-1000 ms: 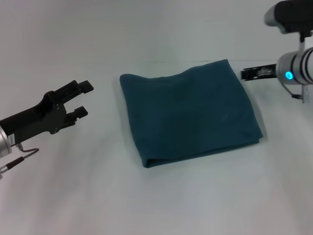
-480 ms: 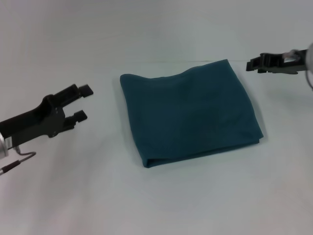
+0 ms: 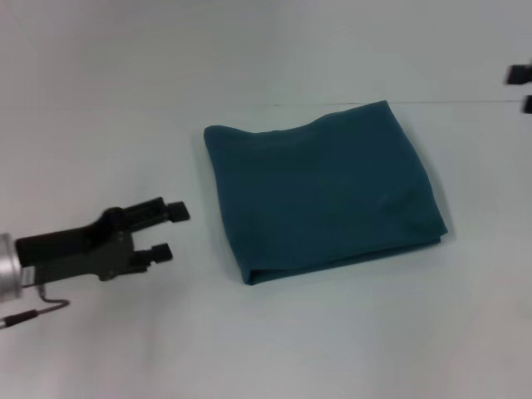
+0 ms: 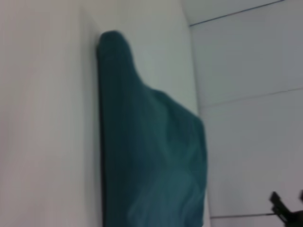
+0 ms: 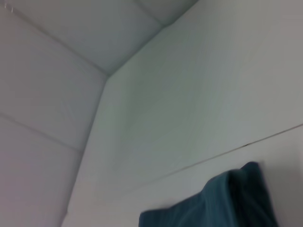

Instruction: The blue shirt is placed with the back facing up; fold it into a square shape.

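The shirt (image 3: 322, 189) lies folded flat on the table (image 3: 349, 332) as a near-square, with layered edges seen along its near side, so the folding is judged all but done. The left gripper (image 3: 165, 229) is held a hand's width above the table to the left of the shirt's near-left corner, close beside it but apart from it; its jaws are spread, holding nothing, and point toward the shirt. The shirt's slightly longer axis runs left to right. The left gripper is clearly the nearer. Of the right gripper (image 3: 522, 88) only two dark fingertips are seen, well off the shirt's far-right corner; they stand apart with nothing between them. The shirt's underside is hidden.
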Tool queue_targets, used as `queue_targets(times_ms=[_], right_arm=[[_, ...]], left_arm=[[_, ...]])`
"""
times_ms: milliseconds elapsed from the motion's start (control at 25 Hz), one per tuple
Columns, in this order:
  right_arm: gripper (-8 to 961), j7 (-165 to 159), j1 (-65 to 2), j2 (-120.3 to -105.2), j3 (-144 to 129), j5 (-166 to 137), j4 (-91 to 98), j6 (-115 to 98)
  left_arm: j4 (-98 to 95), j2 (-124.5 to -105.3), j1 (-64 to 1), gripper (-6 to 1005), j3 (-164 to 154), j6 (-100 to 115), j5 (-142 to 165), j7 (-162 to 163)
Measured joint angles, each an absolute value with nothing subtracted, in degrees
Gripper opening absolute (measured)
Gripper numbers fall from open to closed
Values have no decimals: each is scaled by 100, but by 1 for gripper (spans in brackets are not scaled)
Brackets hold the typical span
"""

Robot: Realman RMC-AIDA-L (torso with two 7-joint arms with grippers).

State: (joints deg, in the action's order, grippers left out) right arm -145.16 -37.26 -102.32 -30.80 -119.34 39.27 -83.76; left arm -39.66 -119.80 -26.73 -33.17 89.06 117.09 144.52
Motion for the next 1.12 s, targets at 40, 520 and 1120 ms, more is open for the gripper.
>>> queue_targets(times_ms=[40, 520, 1120], right_arm=[[593, -14555, -3601, -10153, -2882, -11933, 3927, -8500], [918, -14516, -3422, -10088, -2726, -11926, 3911, -8622], [918, -14510, -3405, -10081, -2685, -11918, 3885, -8616]], left_arm=[[-3948, -12001, -2695, 947, -3384, 8839, 11717, 14507], [-3702, -12335, -2979, 949, -4696, 7658, 11740, 15182], [-3105, -12382, -3369, 949, -4921, 6883, 11742, 15197]])
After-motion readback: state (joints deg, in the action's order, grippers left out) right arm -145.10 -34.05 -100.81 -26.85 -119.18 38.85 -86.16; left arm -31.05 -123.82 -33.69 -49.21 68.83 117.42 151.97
